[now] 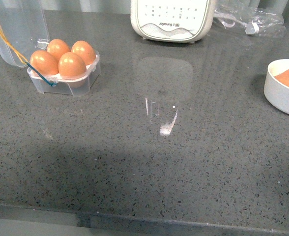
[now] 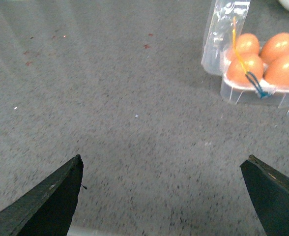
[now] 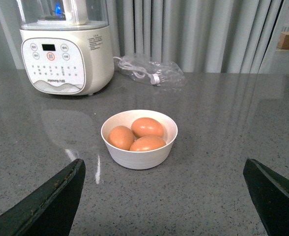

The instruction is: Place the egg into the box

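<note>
The box point(image 1: 66, 84) is a clear plastic case at the counter's far left, its domed lid point(image 1: 16, 29) standing open behind it. Several brown eggs point(image 1: 72, 65) fill its cells. In the left wrist view the box point(image 2: 260, 93) lies ahead and to one side of my left gripper point(image 2: 164, 158), which is open over bare counter. Three more eggs point(image 3: 147, 127) lie in a white bowl point(image 3: 139, 158), just ahead of my open right gripper point(image 3: 164, 161). Neither gripper holds anything, and neither shows in the front view.
A cream kitchen appliance point(image 1: 171, 19) stands at the back of the grey stone counter, with a crumpled clear plastic bag point(image 1: 247, 19) to its right. The bowl point(image 1: 282, 96) sits at the right edge. The counter's front edge point(image 1: 144, 219) runs near me.
</note>
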You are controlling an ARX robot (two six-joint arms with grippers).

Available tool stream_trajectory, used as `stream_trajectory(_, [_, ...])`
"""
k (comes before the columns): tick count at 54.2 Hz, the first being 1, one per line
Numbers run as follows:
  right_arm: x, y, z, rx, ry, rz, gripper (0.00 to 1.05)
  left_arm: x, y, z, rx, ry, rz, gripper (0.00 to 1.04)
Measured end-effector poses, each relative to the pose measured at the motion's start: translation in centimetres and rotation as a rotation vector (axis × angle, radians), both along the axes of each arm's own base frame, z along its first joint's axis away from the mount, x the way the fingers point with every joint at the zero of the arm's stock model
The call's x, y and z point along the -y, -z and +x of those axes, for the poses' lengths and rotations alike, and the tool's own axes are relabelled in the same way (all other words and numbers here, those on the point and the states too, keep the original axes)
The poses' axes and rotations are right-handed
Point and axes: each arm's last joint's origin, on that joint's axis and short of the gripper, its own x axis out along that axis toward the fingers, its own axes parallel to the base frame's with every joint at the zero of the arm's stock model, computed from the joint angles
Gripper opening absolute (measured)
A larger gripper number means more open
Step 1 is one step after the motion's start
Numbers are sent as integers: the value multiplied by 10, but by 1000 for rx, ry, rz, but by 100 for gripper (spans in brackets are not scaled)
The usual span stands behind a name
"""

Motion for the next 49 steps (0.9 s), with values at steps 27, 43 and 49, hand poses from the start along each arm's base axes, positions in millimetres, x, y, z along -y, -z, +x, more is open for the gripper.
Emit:
stream_trajectory(27, [0,0,0,0,0,0,97,-55,-2,142,1,-114,51,98])
stream_trajectory(43, [0,0,0,0,0,0,97,-76,-11,187,-5,-123,74,98])
stream_trajectory(49, [0,0,0,0,0,1,97,-80,-14,196,-8,-123,82,98])
